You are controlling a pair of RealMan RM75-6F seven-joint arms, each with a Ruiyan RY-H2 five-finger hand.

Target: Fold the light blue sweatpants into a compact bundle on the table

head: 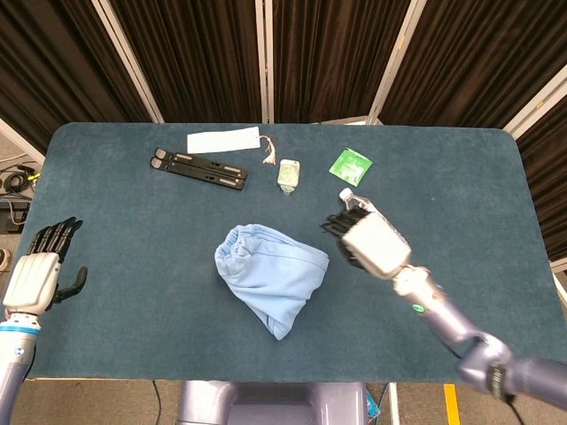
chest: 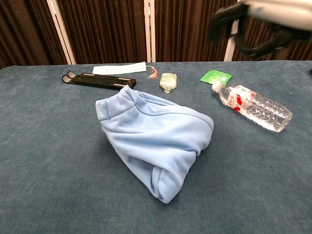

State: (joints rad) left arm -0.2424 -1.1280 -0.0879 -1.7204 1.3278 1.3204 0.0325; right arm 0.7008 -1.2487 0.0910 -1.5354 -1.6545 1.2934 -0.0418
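The left hand [head: 37,270], visible only in the head view, hangs at the table's near-left edge, fingers spread and holding nothing. The light blue sweatpants [chest: 155,138] lie bundled mid-table, soft fleece with a gathered elastic waistband, touched by neither hand. The right hand [head: 369,242] hovers above the clear plastic bottle [chest: 252,107], fingers loosely curled and empty; the chest view shows its blurred dark fingers [chest: 229,17] and part of its pale shell. The table [head: 133,257] wears teal felt. Beyond stand dark pleated curtains [head: 328,53].
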